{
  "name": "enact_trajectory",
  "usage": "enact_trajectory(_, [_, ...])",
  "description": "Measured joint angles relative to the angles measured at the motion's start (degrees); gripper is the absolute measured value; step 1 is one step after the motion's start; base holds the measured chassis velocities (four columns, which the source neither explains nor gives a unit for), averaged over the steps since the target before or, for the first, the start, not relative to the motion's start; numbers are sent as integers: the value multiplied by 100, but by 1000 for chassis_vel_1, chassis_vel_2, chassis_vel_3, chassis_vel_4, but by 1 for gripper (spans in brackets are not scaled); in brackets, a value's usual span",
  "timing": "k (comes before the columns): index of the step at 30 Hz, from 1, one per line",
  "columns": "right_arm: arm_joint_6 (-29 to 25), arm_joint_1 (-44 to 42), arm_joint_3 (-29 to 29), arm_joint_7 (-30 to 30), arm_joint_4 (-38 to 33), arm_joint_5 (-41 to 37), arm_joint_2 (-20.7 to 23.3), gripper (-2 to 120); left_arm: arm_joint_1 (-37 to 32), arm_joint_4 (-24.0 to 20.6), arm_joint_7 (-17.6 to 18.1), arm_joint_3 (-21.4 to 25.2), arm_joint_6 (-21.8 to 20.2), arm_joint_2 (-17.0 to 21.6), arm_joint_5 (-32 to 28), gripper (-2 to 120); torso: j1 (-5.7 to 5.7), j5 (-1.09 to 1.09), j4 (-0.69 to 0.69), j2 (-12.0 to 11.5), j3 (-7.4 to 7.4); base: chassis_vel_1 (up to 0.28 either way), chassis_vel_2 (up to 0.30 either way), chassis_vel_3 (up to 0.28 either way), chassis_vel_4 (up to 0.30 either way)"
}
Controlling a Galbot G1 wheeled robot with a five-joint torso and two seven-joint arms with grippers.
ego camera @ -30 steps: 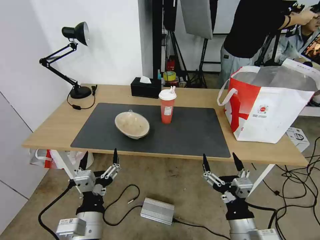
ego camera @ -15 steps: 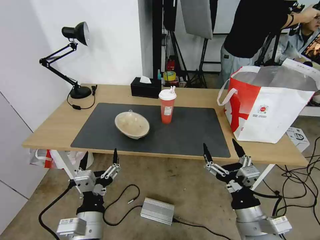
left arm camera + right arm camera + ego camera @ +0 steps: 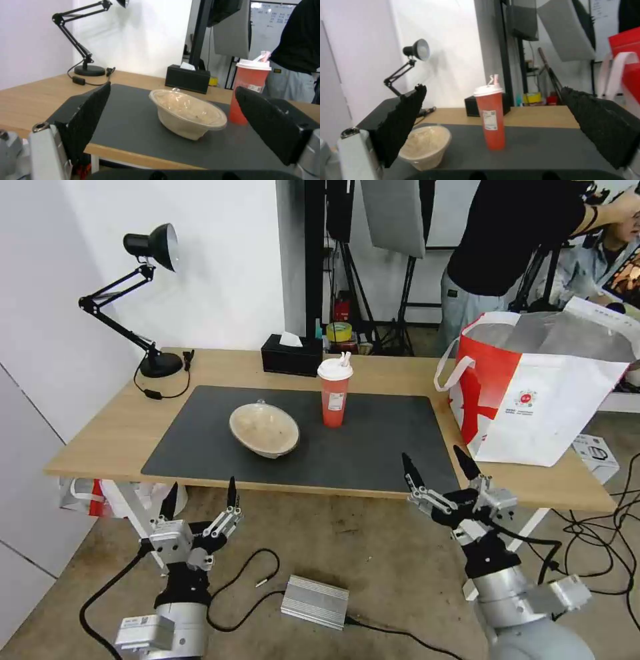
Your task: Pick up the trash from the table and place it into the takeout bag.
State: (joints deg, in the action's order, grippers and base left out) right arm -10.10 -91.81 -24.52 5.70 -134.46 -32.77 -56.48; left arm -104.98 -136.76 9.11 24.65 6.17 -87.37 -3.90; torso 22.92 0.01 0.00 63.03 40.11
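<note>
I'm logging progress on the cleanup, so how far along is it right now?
Nothing visibly bagged: the takeout bag shows only foil lining. Nothing in hand: the right gripper is open at the table's front edge, and the left gripper is open, lower. Left: beige bowl and red cup, on the mat.

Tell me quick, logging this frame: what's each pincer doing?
Left pincer: open, empty, in front of the table edge.
Right pincer: open, empty, at its front edge.

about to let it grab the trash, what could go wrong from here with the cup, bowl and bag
The tall red cup is narrow and upright; a nudge from the open right gripper rising at the table edge could tip it.

The beige bowl sits tilted, so its contents might spill when lifted.

The takeout bag stands near the table's right end and could be pushed off.
</note>
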Motion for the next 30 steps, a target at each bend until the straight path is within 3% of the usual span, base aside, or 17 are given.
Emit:
enact_trajectory(11, [450, 1047, 297, 17, 159, -622, 580, 100, -2, 15, 2, 11, 0, -37, 10, 100, 0, -1, 1, 0, 0, 0, 0, 0, 0])
enact_trajectory(30, [654, 1800, 879, 90, 563, -736, 724, 100, 2, 20, -3, 78, 7, -94, 16, 100, 0, -1, 0, 0, 0, 0, 0, 0, 0])
